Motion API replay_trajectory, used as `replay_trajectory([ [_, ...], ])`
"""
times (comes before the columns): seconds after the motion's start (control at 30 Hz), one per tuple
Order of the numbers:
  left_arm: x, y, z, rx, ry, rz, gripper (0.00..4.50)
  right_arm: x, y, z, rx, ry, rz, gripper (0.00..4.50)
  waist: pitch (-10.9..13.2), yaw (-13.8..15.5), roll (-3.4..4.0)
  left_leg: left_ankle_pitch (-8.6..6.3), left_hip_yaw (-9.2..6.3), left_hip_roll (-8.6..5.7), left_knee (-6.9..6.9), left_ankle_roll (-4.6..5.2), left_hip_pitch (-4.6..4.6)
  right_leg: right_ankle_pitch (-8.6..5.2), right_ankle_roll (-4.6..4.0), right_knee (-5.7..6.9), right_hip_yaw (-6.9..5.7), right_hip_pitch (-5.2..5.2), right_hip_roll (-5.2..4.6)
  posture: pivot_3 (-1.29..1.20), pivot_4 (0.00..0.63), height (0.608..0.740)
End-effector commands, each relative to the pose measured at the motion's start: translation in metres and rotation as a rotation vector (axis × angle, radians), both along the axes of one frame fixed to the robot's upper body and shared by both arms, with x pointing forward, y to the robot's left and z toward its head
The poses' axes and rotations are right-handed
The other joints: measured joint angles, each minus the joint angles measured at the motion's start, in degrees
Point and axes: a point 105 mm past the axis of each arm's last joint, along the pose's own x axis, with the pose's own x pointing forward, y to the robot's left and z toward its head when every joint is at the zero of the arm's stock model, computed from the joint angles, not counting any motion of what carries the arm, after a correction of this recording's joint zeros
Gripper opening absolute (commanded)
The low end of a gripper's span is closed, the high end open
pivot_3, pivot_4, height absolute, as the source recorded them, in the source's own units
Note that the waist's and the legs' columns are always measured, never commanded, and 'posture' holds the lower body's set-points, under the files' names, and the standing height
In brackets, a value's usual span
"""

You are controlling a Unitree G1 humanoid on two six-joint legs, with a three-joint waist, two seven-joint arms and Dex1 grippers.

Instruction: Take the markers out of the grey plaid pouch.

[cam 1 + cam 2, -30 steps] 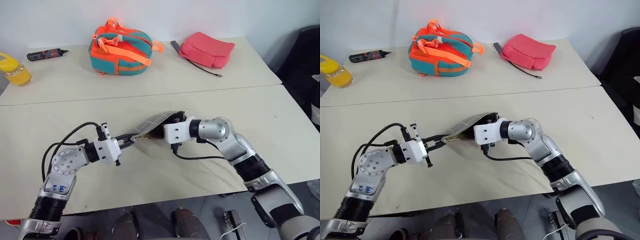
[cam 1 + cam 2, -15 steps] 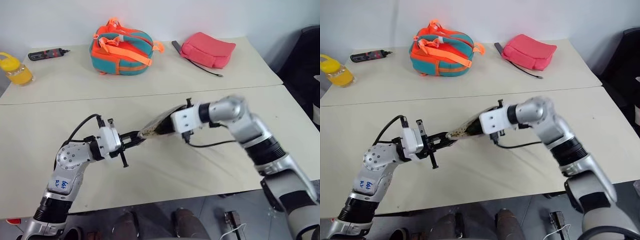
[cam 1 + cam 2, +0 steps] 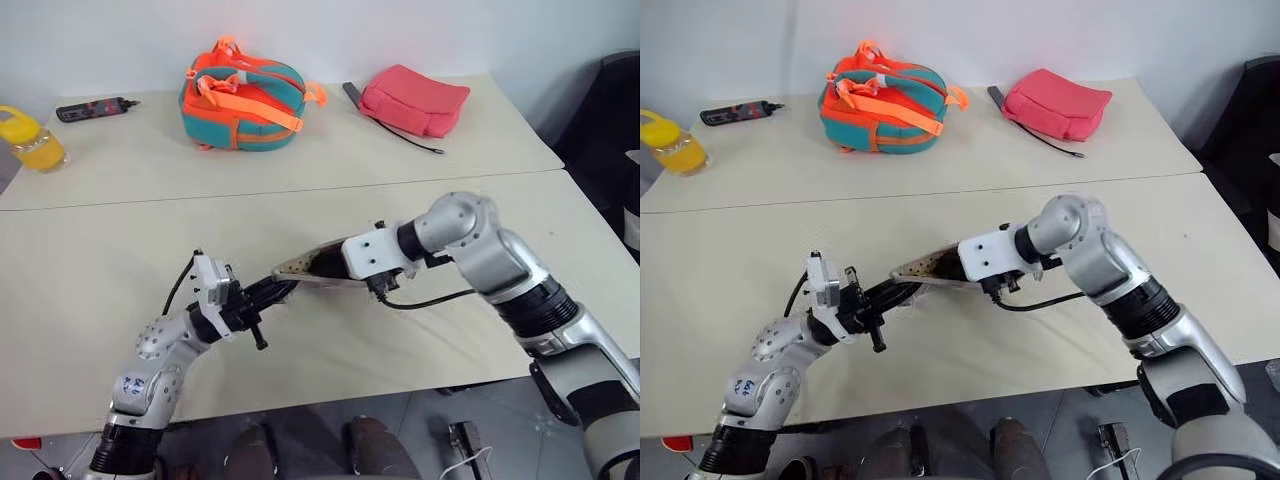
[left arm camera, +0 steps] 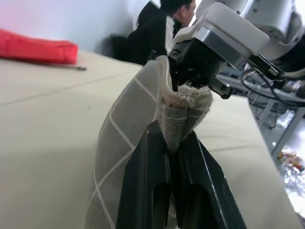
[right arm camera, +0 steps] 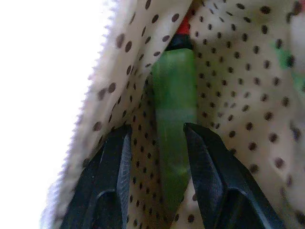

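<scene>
The grey plaid pouch (image 3: 312,266) hangs stretched above the near table between my two grippers. At its closed end, my left gripper (image 4: 174,136) is shut on a pinch of the fabric (image 4: 183,112). My right gripper (image 5: 156,128) reaches into the open mouth, where spotted lining surrounds it. A marker with a green end (image 5: 174,95) lies between its two fingers (image 5: 112,171), which are still open. A bit of red (image 5: 184,26) shows past the green end. In the eye views the pouch hides the markers and the right fingertips.
On the far table stand a teal-and-orange backpack (image 3: 243,92), a pink-red pouch (image 3: 413,97) with a black cord (image 3: 405,137), a black-and-red tool (image 3: 92,107) and a yellow bottle (image 3: 25,138). A person (image 4: 164,24) sits beyond the table's right side.
The left wrist has rolled and sunk a little with the pouch's end. The right arm rose, then came down somewhat. The pouch has turned with the grippers and stays held between them.
</scene>
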Motion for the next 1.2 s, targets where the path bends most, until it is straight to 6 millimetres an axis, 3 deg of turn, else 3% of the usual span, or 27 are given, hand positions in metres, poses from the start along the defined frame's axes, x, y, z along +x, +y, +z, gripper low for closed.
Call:
replay_trajectory([
  [0.03,0.001,0.008,0.005,0.0,-0.05,0.03,0.0,0.009,0.004,-0.007,0.008,-0.026,-0.043,1.8,0.0,0.0,0.0,0.0,0.01,0.0,0.01,0.0,0.0,0.0,0.0,-0.03,0.0,0.03,0.0,0.0,0.15,0.74],
  [0.27,-0.001,0.008,0.007,-0.041,-0.04,0.025,0.0,0.024,0.017,-0.003,0.065,-0.125,-0.068,1.8,0.0,-0.08,0.0,0.0,0.01,0.01,-0.03,0.0,0.01,0.01,0.0,-0.02,0.0,0.01,0.01,0.0,0.15,0.74],
  [0.47,0.0,0.002,0.028,-0.159,-0.012,-0.036,0.0,0.03,0.035,0.012,0.185,-0.179,-0.071,1.8,0.0,-0.15,0.0,0.0,-0.01,0.03,-0.05,0.0,0.01,0.01,-0.01,-0.01,-0.01,0.0,0.03,0.0,0.15,0.74],
  [0.7,0.003,-0.001,0.017,-0.138,0.037,-0.055,0.0,0.036,0.038,-0.025,0.162,-0.164,-0.097,1.8,0.0,-0.09,0.0,-0.01,-0.02,0.01,-0.08,-0.02,0.0,0.01,0.0,-0.04,-0.02,-0.01,0.02,0.0,0.15,0.74],
  [0.83,0.001,-0.001,0.013,-0.129,0.051,-0.054,0.0,0.04,0.045,-0.021,0.235,-0.189,-0.111,1.8,0.0,-0.45,0.0,-0.01,-0.02,0.02,-0.08,-0.02,0.01,0.01,0.0,-0.02,-0.01,-0.01,0.03,0.0,0.15,0.74],
  [1.0,0.002,0.004,0.013,-0.124,0.048,-0.033,0.0,0.038,0.047,-0.017,0.245,-0.199,-0.091,0.59,-0.02,-0.66,-0.02,-0.01,-0.05,0.03,-0.06,-0.02,0.05,0.01,0.0,0.0,-0.03,0.06,0.04,0.0,0.15,0.74],
  [1.2,0.006,0.015,0.013,-0.1,0.03,0.011,0.0,0.034,0.034,0.003,0.285,-0.195,-0.093,0.51,-0.01,-0.45,-0.03,-0.01,-0.05,0.01,-0.1,-0.03,0.04,0.01,0.0,-0.05,-0.04,0.07,0.02,0.0,0.15,0.74],
])
